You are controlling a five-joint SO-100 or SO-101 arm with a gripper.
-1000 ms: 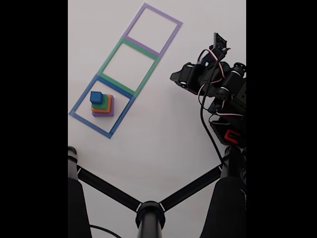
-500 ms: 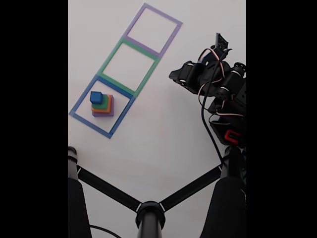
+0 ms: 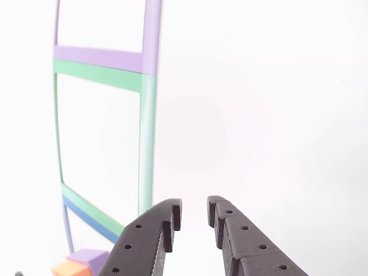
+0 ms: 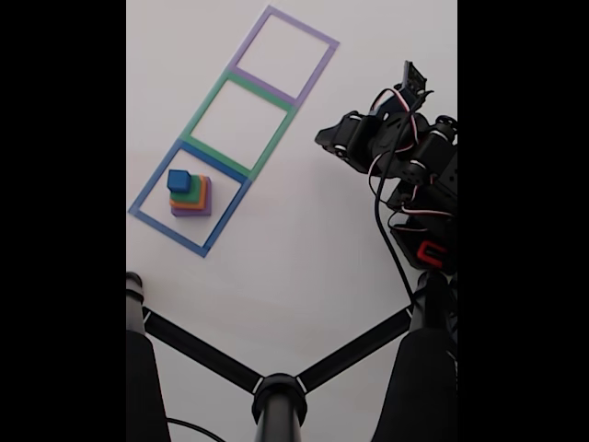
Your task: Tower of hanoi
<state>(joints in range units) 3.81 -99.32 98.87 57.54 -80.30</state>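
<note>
Over on the left in the fixed view, the tower of hanoi (image 4: 190, 195) sits whole inside the blue outline (image 4: 188, 197): purple block (image 4: 204, 209) at the bottom, orange block (image 4: 195, 204), green block (image 4: 190, 194), and the small blue block (image 4: 179, 180) on top. Beside it run the green outline (image 4: 241, 125) and the purple outline (image 4: 283, 55), both bare inside. Further right, the arm (image 4: 405, 166) is folded up, well apart from the stack, and it has barely shifted in the last second, just a slight lift at its upper end. In the other view the gripper (image 3: 193, 211) hangs over the white table (image 3: 259, 115) with its jaws a narrow gap apart, holding nothing. I'd say no block has been moved yet; the reach to the blue block is ahead.
</note>
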